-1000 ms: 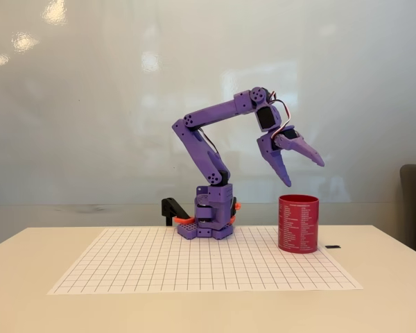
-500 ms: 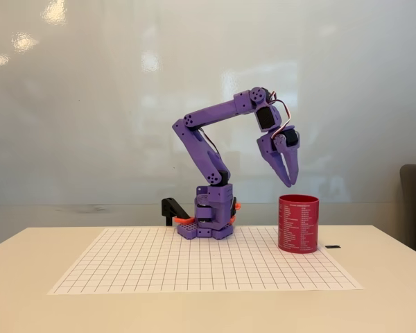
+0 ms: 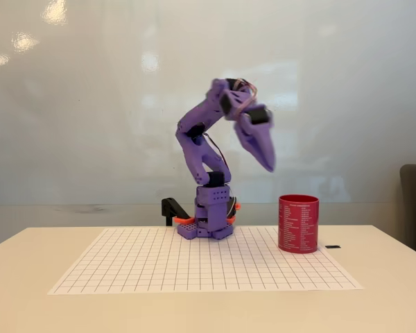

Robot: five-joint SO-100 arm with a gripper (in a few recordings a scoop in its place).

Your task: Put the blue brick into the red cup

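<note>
The end effector (image 3: 267, 161) hangs high in the air in the fixed view, blurred by motion, its fingers drawn together into one tapering point that aims down and to the right. Nothing can be made out between them, though the blur leaves the exact gap unclear; my reading is that they are closed and empty.

Below the end effector and off to its right stands the red cup (image 3: 298, 223), upright on the desk (image 3: 28, 277) at the right edge of the gridded sheet (image 3: 194, 267), well apart from the fingertips. The blue brick cannot be seen anywhere on the sheet or the desk; it is probably inside the cup already, hidden by the opaque wall (a guess, not something visible).

As for handling, a small plastic brick should be light, rigid and a little slick, with no fear of breakage; the sensible hold is across its two long flat sides, below the studs. The cup looks light enough to tip if nudged, so any approach is best made from straight above its mouth.

The purple arm (image 3: 201, 139) is folded back over its base (image 3: 211, 218): lower link upright, upper link raised to the right, wrist bent downward.
</note>
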